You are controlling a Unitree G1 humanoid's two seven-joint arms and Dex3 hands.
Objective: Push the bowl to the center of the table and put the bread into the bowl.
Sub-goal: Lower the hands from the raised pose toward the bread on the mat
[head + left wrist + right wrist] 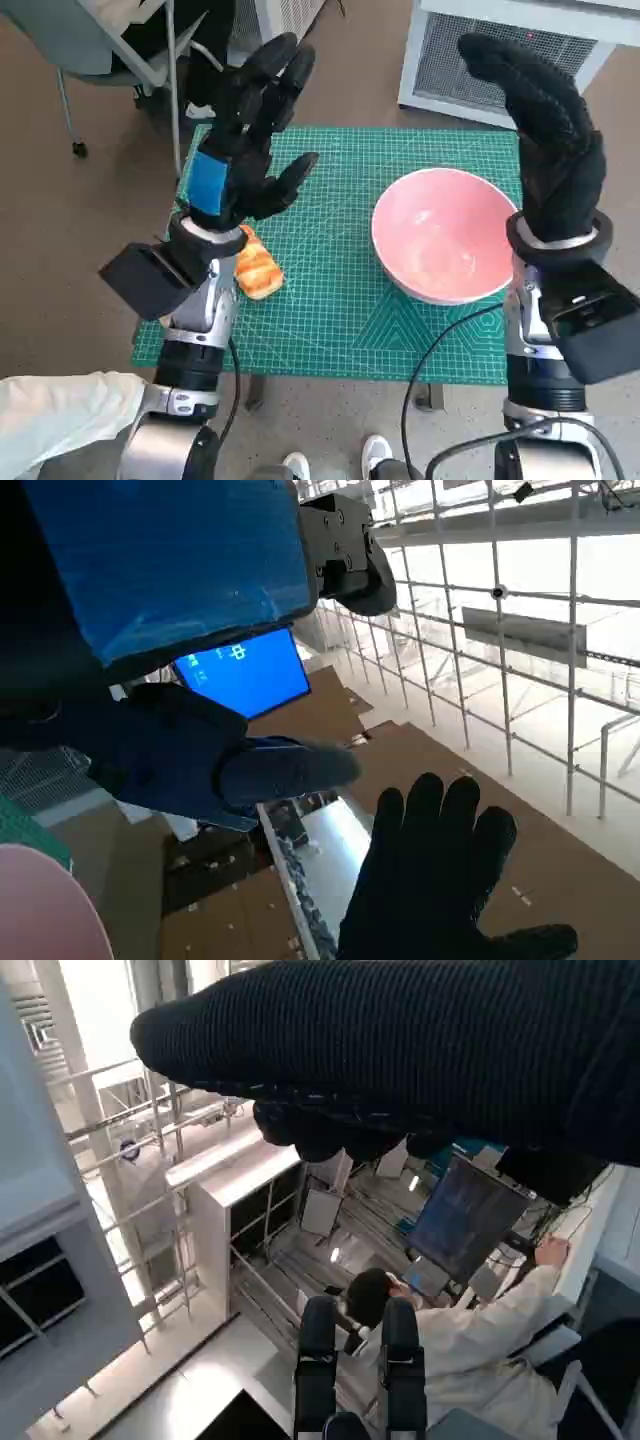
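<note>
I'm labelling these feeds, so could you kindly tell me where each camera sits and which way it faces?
Head view: on the robot's head, looking steeply down at the green mat, pink bowl, bread; both forearms, left hand and right hand raised.
Left wrist view: behind the left hand, aimed into the room; blue tape, bowl rim, right hand.
Right wrist view: behind the right glove, facing a seated person.
Shared: head and left wrist views both show the bowl and right hand.

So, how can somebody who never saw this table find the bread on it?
Look at the green cutting mat covering the small table. The bread lies near its left edge, partly under the raised left hand. It is small and golden-brown, unlike the big pink bowl on the right.
</note>
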